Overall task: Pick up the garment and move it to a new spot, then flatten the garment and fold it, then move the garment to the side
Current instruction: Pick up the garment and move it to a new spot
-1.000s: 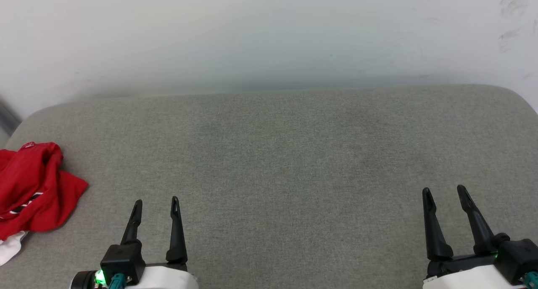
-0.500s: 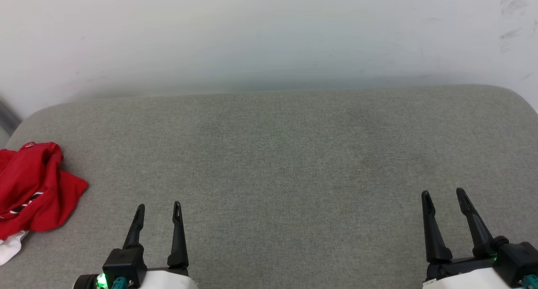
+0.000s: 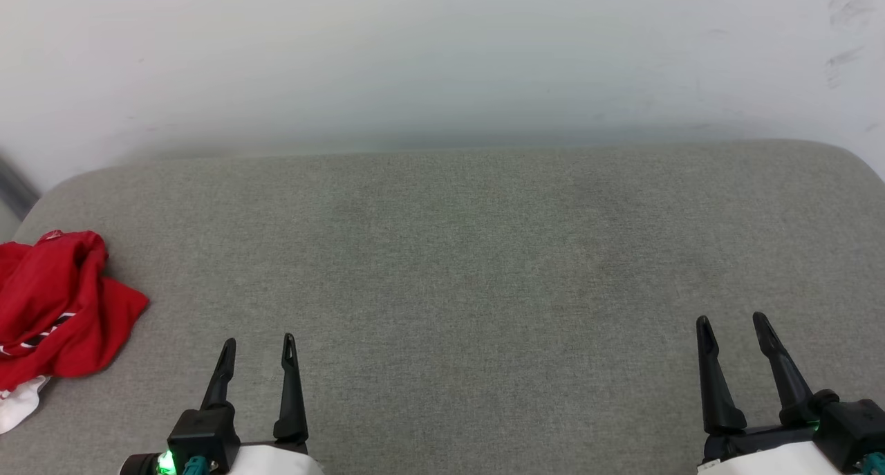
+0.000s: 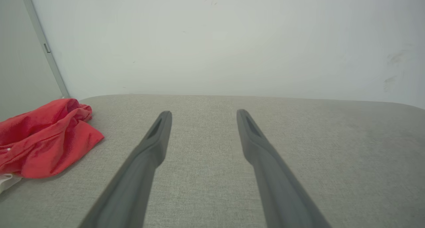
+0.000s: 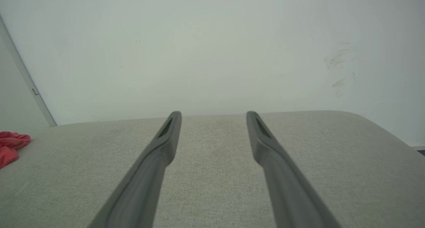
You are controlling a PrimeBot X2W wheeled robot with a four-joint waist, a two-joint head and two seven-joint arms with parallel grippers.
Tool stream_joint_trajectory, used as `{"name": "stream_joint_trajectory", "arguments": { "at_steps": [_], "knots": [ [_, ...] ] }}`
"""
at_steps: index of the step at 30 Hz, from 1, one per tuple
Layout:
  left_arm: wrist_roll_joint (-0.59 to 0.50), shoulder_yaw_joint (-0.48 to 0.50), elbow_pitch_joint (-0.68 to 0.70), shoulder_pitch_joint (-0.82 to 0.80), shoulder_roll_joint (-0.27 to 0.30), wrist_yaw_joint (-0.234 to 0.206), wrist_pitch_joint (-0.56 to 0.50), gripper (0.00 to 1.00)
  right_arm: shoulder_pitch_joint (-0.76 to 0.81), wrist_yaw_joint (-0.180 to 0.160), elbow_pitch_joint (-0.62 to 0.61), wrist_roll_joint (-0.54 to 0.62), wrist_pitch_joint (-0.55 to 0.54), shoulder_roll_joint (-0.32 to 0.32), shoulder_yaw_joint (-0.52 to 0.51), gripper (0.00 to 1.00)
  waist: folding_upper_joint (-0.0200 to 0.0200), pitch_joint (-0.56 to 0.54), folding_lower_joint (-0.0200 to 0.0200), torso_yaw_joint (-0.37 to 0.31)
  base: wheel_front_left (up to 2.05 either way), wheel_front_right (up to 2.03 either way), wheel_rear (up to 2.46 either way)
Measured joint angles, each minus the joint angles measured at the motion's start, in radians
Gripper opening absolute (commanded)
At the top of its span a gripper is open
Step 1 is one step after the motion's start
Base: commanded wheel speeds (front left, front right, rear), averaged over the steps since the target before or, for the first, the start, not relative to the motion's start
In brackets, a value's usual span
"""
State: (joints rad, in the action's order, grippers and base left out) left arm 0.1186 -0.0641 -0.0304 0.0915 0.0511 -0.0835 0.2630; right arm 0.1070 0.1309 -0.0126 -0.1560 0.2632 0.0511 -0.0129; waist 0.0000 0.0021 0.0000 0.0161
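Plain white wall (image 3: 442, 46) at the back. Big grey padded surface (image 3: 449, 254) below it. Red garment (image 3: 55, 302) crumpled in a heap at the left edge, bit of white poking out underneath. Left gripper (image 3: 259, 339) lower left, spread wide, empty, near the heap but not touching. Right gripper (image 3: 731, 318) lower right, same deal, well apart from it.

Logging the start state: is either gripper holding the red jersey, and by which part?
Nothing is held. The left gripper and right gripper are open; the jersey lies crumpled at the left edge of the cushion, apart from both.
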Motion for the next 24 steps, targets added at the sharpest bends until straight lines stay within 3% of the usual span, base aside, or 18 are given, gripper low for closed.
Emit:
{"name": "stream_joint_trajectory", "arguments": {
  "at_steps": [13, 21, 24],
  "knots": [
    [-0.011, 0.018, 0.002, -0.001, 0.0, -0.016, 0.0, 1.0, 0.008, 0.0, -0.006, 0.022, 0.0, 0.0, 0.001, 1.0, 0.0, 0.006, -0.0001, 0.082, 0.0, 0.0, 0.0],
    [-0.005, 0.045, 0.005, 0.004, 0.0, -0.037, 0.0, 1.0, 0.016, 0.0, -0.011, 0.036, 0.0, 0.0, 0.007, 1.0, 0.0, 0.009, 0.0, 0.186, 0.0, 0.0, 0.0],
    [0.005, 0.07, 0.009, 0.013, 0.0, -0.057, 0.0, 1.0, 0.016, 0.0, -0.011, 0.054, 0.0, 0.0, 0.018, 1.0, 0.0, 0.009, -0.0001, 0.259, 0.0, 0.0, 0.0]
  ]
}}
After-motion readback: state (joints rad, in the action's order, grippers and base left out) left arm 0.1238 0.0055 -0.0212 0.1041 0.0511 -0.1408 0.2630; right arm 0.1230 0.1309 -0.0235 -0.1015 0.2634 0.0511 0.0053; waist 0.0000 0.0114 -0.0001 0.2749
